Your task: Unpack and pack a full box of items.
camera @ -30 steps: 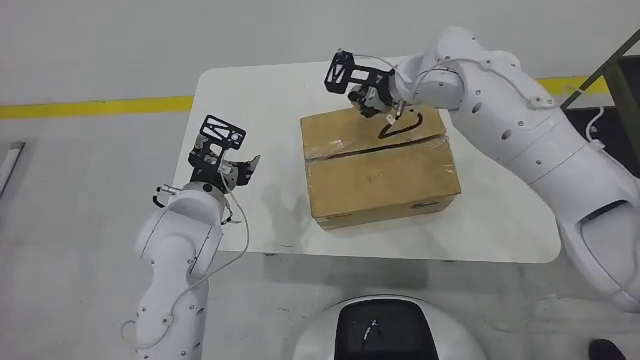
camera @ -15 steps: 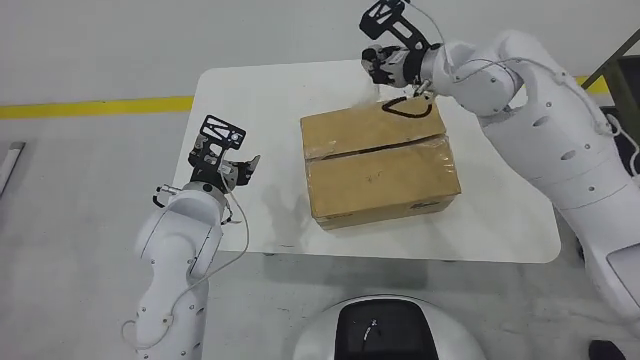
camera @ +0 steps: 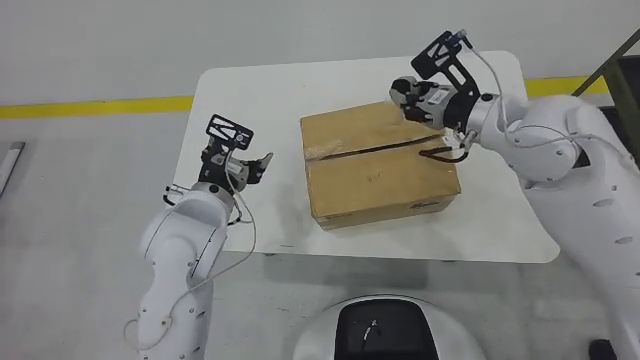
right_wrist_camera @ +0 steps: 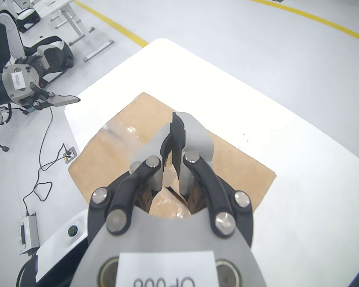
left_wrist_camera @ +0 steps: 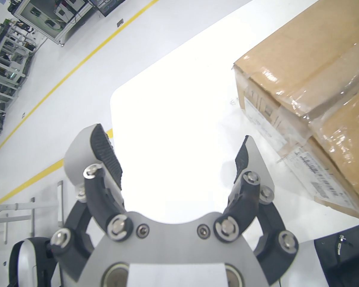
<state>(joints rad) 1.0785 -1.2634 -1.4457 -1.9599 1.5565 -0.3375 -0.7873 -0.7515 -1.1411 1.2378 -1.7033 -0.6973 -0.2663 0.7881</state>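
Observation:
A closed cardboard box (camera: 380,165) sealed with clear tape along its middle seam stands in the centre of the white table (camera: 260,90). My right gripper (camera: 405,93) hovers over the box's far right corner, fingers shut; in the right wrist view the gripper (right_wrist_camera: 175,132) shows nothing clearly held above the box top (right_wrist_camera: 242,165). My left gripper (camera: 245,165) is open over bare table left of the box, apart from it. The left wrist view has its fingertips (left_wrist_camera: 98,138) spread wide, with the box's labelled side (left_wrist_camera: 317,76) beyond them.
Bare table (left_wrist_camera: 173,105) lies left of and behind the box. A narrower strip runs in front and to the right (camera: 500,210). A yellow floor line (camera: 90,108) passes behind the table. A dark post (camera: 615,60) stands at the far right.
My right gripper left the box's seam, swung out past the far edge, then came rightward to the far right corner. The left gripper shifted slightly toward the box.

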